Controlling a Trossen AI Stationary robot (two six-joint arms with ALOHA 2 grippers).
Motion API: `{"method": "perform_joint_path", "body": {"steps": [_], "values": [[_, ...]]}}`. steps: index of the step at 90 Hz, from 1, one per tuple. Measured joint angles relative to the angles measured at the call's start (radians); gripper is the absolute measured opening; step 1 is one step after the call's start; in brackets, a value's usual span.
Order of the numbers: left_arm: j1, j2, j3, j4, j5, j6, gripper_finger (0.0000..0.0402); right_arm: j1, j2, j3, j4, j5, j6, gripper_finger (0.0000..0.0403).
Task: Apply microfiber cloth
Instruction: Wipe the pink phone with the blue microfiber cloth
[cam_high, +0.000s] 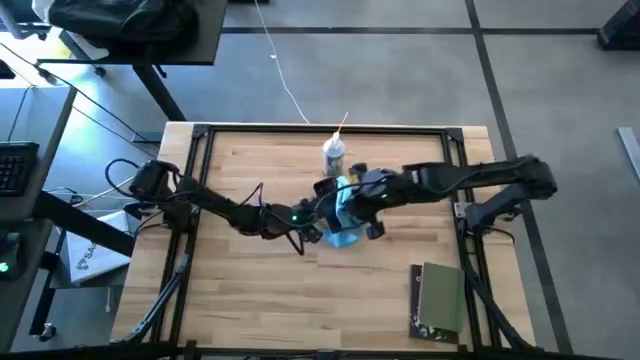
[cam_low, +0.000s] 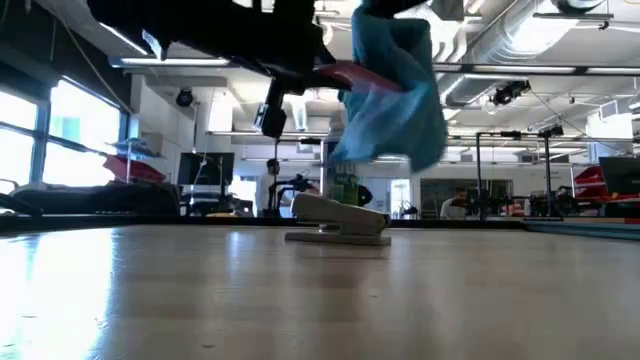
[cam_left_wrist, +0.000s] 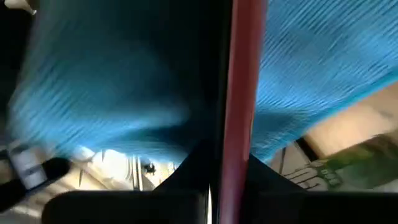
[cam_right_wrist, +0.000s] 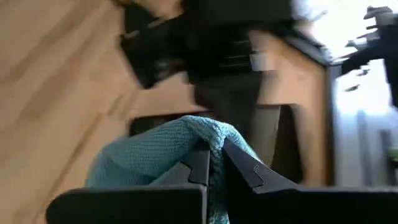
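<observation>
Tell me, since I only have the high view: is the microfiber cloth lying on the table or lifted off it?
Observer: It's lifted. In the low view the microfiber cloth hangs clear above the table.
Operator: What's holding it?
Observer: The right wrist view shows the right tool shut on a fold of it. The left tool is beside it at mid-table.
Operator: Is anything hidden under the arms?
Observer: Yes, a pale grey oblong thing lies on the table, lower than the cloth. I can't tell if it's straight beneath.

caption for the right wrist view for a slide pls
Right tool pinching a fold of the microfiber cloth above the wooden table.
</observation>
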Motion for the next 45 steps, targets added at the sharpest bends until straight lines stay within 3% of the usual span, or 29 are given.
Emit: {"method": "perform_joint_path", "body": {"steps": [7,20,33,45], "values": [[-0.001,0.000,0.016,0.040,0.005,0.017,0.0010,0.000,0.035,0.000,0.017,-0.003,0.007,0.0000],[0.002,0.004,0.037,0.038,0.021,0.062,0.0010,0.001,0.074,0.003,0.089,0.104,-0.005,0.0000],[0.000,0.003,0.042,0.032,0.013,0.071,0.0010,-0.003,0.071,0.000,0.133,0.111,-0.065,0.0000],[-0.014,0.002,0.046,0.088,-0.010,0.042,0.0010,-0.002,0.047,0.000,0.142,0.182,-0.086,0.0000]]}}
